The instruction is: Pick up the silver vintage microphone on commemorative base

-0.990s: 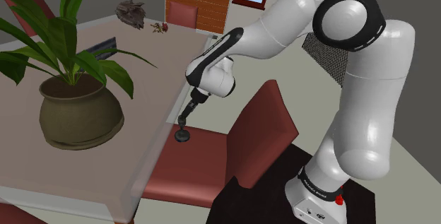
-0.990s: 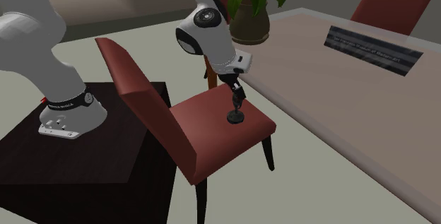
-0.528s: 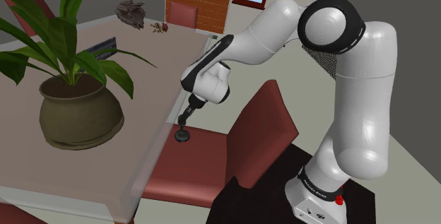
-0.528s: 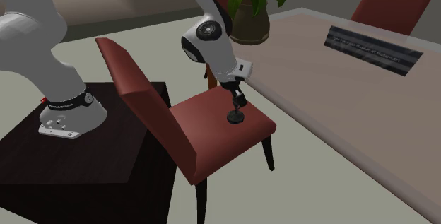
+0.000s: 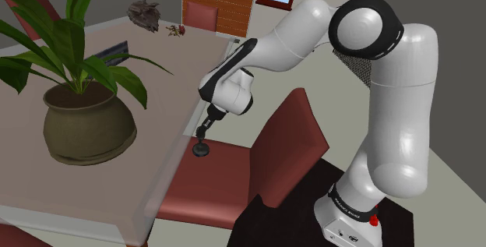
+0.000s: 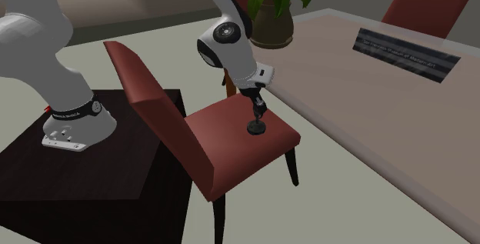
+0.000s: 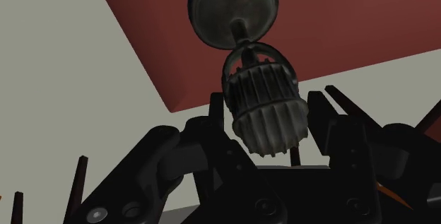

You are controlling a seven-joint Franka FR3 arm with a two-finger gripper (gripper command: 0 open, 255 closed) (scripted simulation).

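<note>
Between the gripper (image 7: pixel 268 116) fingers (image 7: pixel 321 116) sits the ribbed head of the microphone (image 7: pixel 265 95), and they look pressed against both its sides, pinching it. You take it there because the head is the widest part above the thin stem. Its round base (image 7: pixel 233 7) rests flat on the red chair (image 6: pixel 231 138) seat, near the edge facing the counter (image 6: pixel 361 104), so a straight lift should suit.

The shoulder view looks down past the stand (image 5: pixel 265 222) to the table (image 5: pixel 179 66). The second exterior view faces back across the shared red chair (image 6: pixel 223 142). The wrist view looks closely at the microphone.
</note>
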